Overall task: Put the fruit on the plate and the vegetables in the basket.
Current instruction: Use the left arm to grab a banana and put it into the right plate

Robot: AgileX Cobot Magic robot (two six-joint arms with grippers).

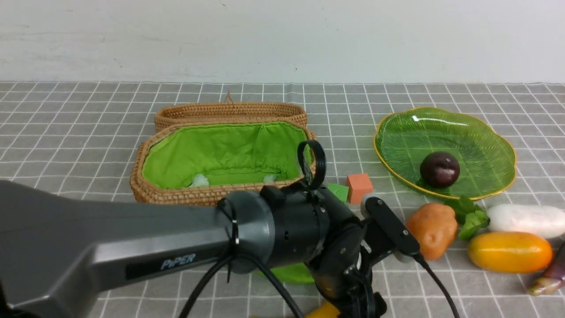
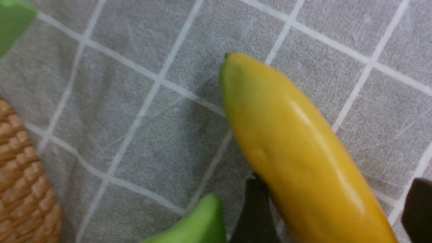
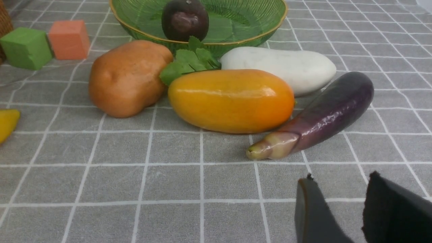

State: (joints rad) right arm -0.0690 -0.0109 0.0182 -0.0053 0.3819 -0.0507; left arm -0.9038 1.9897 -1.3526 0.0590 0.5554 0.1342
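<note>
The yellow banana lies on the grey cloth between the fingers of my left gripper, which is open; one finger touches it, the other stands apart. In the front view only the banana's end shows under the left arm, next to the green gourd. The plum sits on the green plate. In front of the plate lie the potato, radish, mango and eggplant. My right gripper is open and empty, short of the eggplant. The basket stands open.
An orange cube and a green cube sit between basket and plate. The left arm crosses the foreground and hides the cloth in front of the basket. The basket's lid lies back behind it.
</note>
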